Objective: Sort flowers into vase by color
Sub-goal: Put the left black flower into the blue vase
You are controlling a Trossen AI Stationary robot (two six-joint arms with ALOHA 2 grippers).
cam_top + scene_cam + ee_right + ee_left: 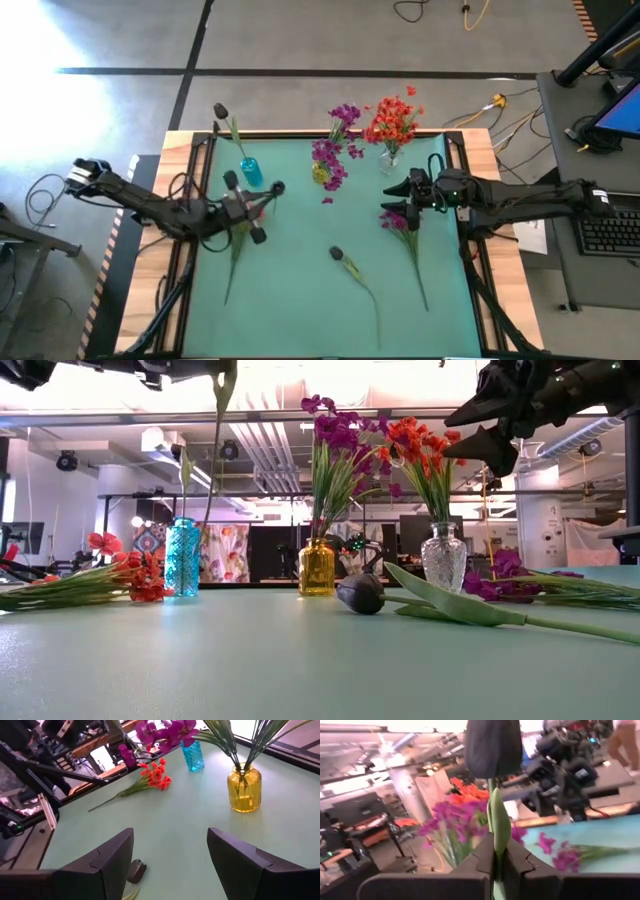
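My left gripper (258, 205) (495, 847) is raised over the table's left half, shut on a dark-bud flower (492, 747) (278, 187). Beneath it an orange-red flower (232, 265) (130, 582) lies flat. My right gripper (395, 197) (170, 855) (472, 425) hovers open above a purple flower (402, 222) lying on the table's right half. Another dark-bud flower (337, 254) (362, 592) lies near the middle. A blue vase (250, 172) (182, 555) holds one dark-bud flower (220, 110). A yellow vase (320, 175) (317, 567) holds purple flowers. A clear vase (390, 155) (444, 557) holds orange-red ones. My left gripper pinches the dark-bud flower's green stem and leaf (496, 827) between its two fingers, a short way below the bud. The bud stands beyond the fingertips. The rest of the stem (212, 450) hangs below the gripper, lifted clear of the table, near the blue vase.
The three vases stand in a row along the far edge of the green mat (300, 300). Wooden table borders and black frame rails flank the mat. Bare mat shows at the near middle and near right. A desk with a keyboard (608, 230) sits right of the table.
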